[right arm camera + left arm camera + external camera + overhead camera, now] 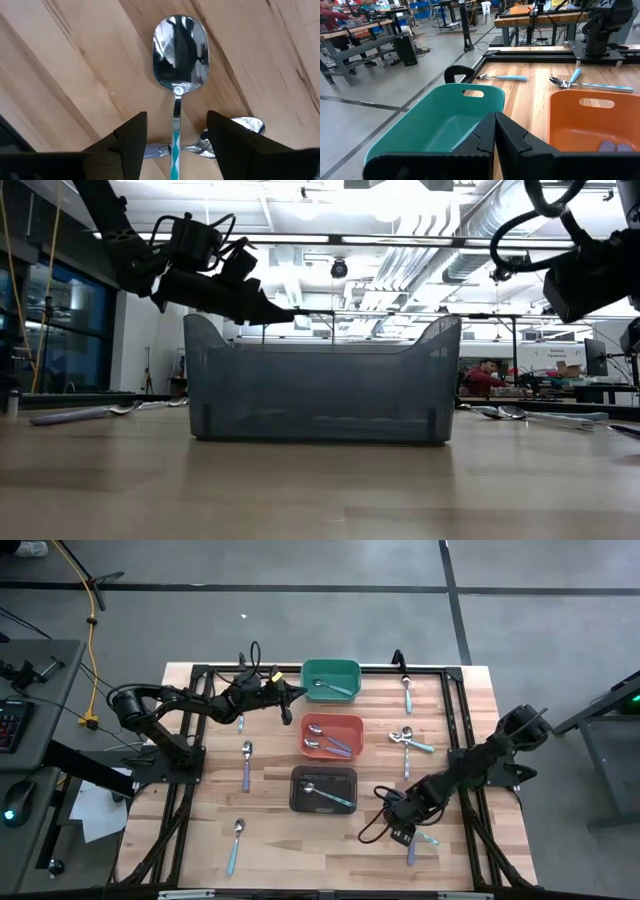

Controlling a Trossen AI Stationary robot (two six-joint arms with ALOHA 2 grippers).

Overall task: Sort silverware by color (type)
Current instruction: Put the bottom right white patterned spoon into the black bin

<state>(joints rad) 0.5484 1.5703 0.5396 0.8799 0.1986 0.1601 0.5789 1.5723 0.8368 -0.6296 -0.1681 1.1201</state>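
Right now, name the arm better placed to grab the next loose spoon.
Right. The right gripper hangs open astride a teal-striped spoon on the table. The left gripper is shut beside the green bin, holding nothing.

Grey translucent bin (pixel 322 385) mid-table, spoons (pixel 85 414) flat either side, left end effector (pixel 285 312) above.

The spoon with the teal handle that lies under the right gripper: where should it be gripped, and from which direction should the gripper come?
Probably at the slim handle just behind the bowl, coming straight down from above. The spoon lies across a purple-handled spoon, and the right gripper already straddles that neck with its jaws open. The bowl is wide and rounded, so it would likely slip; the narrow handle fits between the fingers.
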